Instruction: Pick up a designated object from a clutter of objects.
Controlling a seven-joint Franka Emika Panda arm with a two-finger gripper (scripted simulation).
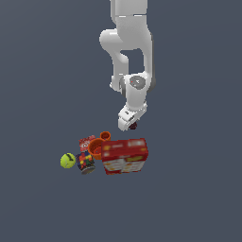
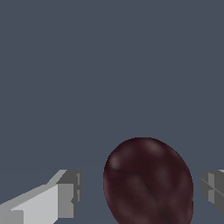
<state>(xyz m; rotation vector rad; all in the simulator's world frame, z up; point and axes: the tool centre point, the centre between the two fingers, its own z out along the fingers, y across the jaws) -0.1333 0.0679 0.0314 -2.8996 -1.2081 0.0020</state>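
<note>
1. Exterior view: we see a white robot arm (image 1: 128, 61) reaching down from the top centre of the frame over a flat grey-blue floor (image 1: 198, 189); its gripper (image 1: 131, 124) sits just above the middle of the picture.
2. A dark maroon ball (image 1: 133, 125) peeks out at the gripper's lower tip; it lies just above the clutter and apart from it.
3. Below the gripper, a big red-and-white box (image 1: 125, 155) lies in the lower centre; at its left edge sit two orange cups (image 1: 98, 147), one larger and one smaller.
4. Further left we find a small red packet (image 1: 86, 142), a multicoloured can (image 1: 85, 162) and, at the far left of the group, a yellow-green ball (image 1: 67, 160).
5. Wrist view: the maroon ball (image 2: 148, 181) fills the lower centre; a pale finger (image 2: 65, 194) shows at lower left and a second one at the right edge; gaps appear on both sides of the ball, so the claw reads as spread apart, not clenched on it.
</note>
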